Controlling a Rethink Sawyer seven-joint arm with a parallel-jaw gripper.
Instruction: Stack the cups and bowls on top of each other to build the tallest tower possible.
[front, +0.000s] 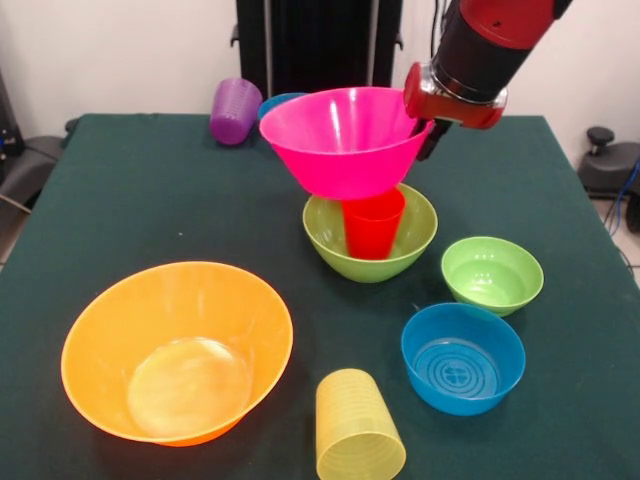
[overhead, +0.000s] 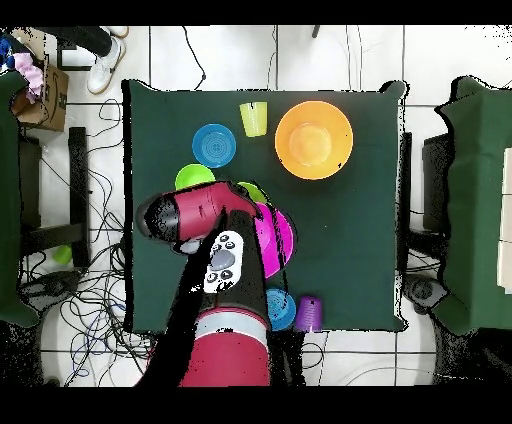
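Note:
The hot pink bowl (front: 340, 140) is held in the air above and behind the bright red cup (front: 372, 225), slightly tilted. That cup stands upright inside the medium lime green bowl (front: 325, 240), and the two make the tower. My gripper (front: 425, 135) is at the pink bowl's right rim, shut on it, with one dark finger showing outside the rim. In the overhead view my arm (overhead: 200, 215) covers most of the tower, leaving only part of the pink bowl (overhead: 278, 235) and an edge of the medium lime green bowl showing.
On the green table (front: 120, 200), a large orange bowl (front: 110, 330) is front left. A ribbed yellow cup (front: 357, 428) lies on its side at the front edge. A blue bowl (front: 463, 357) and small lime green bowl (front: 492, 273) sit right. A purple cup (front: 236, 110) and another blue bowl (front: 278, 102) are at the back.

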